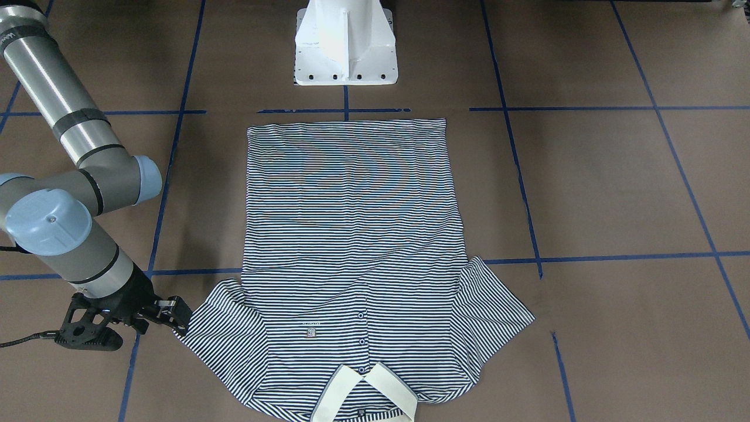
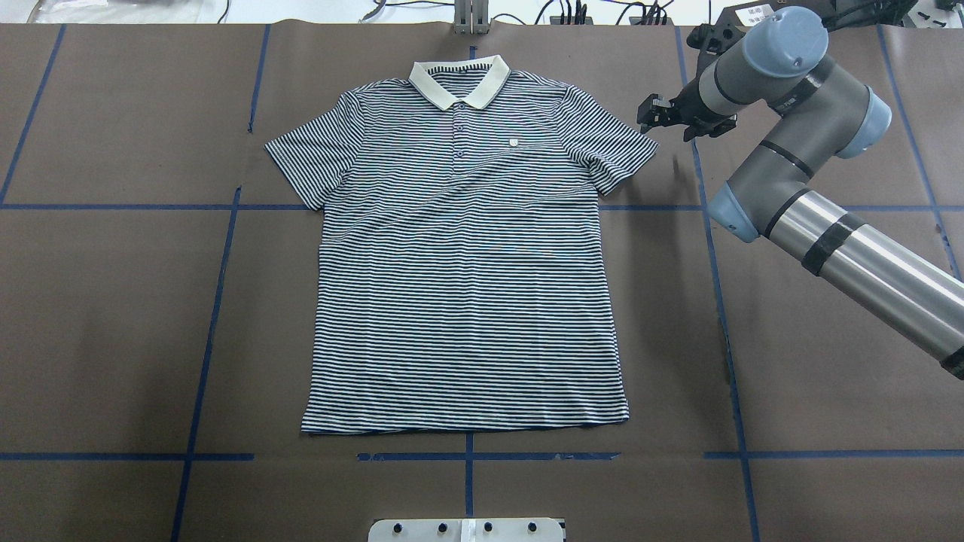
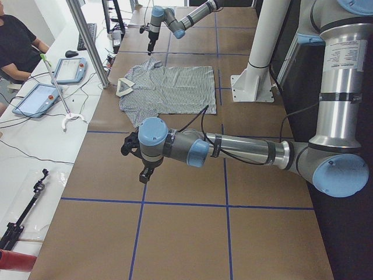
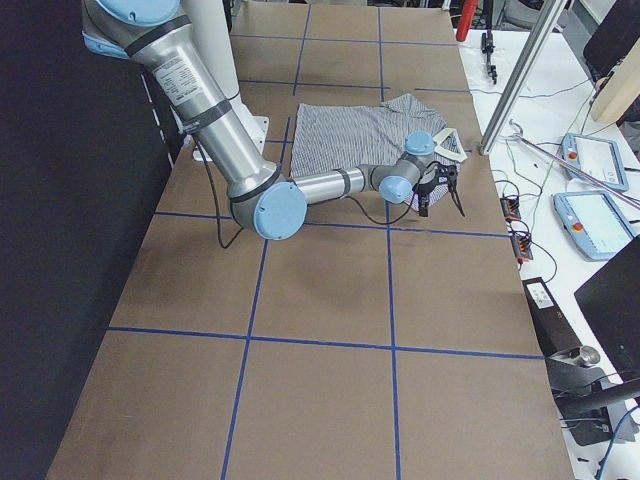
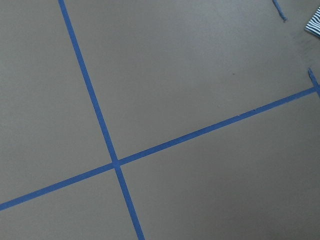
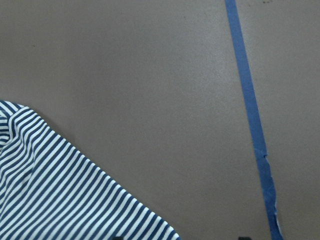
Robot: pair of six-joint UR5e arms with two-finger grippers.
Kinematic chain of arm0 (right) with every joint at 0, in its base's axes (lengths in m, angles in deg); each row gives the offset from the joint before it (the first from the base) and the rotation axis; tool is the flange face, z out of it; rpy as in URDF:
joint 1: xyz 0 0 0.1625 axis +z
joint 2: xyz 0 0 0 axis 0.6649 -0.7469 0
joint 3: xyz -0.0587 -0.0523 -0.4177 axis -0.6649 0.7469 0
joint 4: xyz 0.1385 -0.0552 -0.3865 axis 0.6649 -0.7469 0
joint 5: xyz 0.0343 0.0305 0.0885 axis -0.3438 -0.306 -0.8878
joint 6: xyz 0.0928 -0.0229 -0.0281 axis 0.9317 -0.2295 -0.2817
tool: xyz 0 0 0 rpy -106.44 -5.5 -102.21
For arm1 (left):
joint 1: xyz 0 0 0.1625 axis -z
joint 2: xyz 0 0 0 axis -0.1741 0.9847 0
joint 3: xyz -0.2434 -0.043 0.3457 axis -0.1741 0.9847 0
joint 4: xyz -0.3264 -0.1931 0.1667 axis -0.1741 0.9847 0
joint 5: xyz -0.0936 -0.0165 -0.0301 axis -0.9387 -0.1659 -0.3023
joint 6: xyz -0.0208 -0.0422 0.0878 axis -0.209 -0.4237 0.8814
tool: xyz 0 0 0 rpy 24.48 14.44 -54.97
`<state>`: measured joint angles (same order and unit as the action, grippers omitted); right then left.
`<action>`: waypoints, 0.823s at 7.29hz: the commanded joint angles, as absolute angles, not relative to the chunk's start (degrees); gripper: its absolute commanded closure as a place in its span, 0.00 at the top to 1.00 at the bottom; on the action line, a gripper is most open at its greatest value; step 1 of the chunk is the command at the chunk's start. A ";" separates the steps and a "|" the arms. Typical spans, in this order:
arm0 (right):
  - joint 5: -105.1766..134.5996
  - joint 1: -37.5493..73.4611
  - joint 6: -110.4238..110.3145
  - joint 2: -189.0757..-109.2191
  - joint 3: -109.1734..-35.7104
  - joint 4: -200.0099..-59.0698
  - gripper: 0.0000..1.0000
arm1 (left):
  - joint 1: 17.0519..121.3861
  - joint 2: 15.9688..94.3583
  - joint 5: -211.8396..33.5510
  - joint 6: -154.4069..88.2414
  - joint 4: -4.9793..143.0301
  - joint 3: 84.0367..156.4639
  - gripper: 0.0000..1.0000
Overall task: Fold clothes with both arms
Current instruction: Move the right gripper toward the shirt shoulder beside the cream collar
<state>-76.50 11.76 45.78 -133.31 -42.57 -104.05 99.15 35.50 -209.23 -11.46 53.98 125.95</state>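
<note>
The clothes, one navy-and-white striped polo shirt (image 1: 351,234) (image 2: 467,278) (image 3: 169,87) (image 4: 350,130), lie flat and face up, sleeves spread, with the cream collar (image 2: 458,79) on the far side from the robot base. My right gripper (image 2: 652,114) (image 1: 180,319) (image 4: 425,200) hovers open just off the tip of the shirt's sleeve (image 6: 60,190) and holds nothing. My left gripper (image 3: 144,174) hangs over bare table well away from the shirt. It shows only in the exterior left view, so I cannot tell whether it is open or shut. A sleeve corner (image 5: 315,22) shows at the edge of the left wrist view.
The white pedestal base (image 1: 345,41) (image 2: 467,529) stands by the shirt's hem. Blue tape lines (image 5: 115,162) grid the brown table. Beyond the collar side runs a bench with tablets (image 3: 38,99), cables and a metal post (image 3: 87,41). A person (image 3: 11,41) sits there.
</note>
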 commanded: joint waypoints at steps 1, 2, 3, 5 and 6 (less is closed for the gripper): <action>-75.82 10.63 45.76 -133.30 -41.94 -104.03 0.62 | 99.14 35.48 -209.29 -11.41 54.00 125.96 1.00; -75.04 10.27 45.76 -133.30 -41.68 -104.03 0.61 | 99.14 35.48 -209.29 -11.41 54.00 125.96 1.00; -74.51 10.09 45.76 -132.96 -41.24 -104.12 0.58 | 99.14 35.48 -209.29 -11.41 54.00 125.96 1.00; -74.24 10.09 45.76 -132.78 -40.45 -104.21 0.13 | 99.14 35.48 -209.29 -11.41 54.00 125.96 1.00; -74.24 10.00 45.85 -132.78 -40.44 -104.21 0.00 | 99.14 35.48 -209.29 -11.50 54.00 125.79 1.00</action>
<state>-74.31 10.09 45.77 -132.84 -40.62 -104.17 99.14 35.48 -209.29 -11.45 54.00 125.90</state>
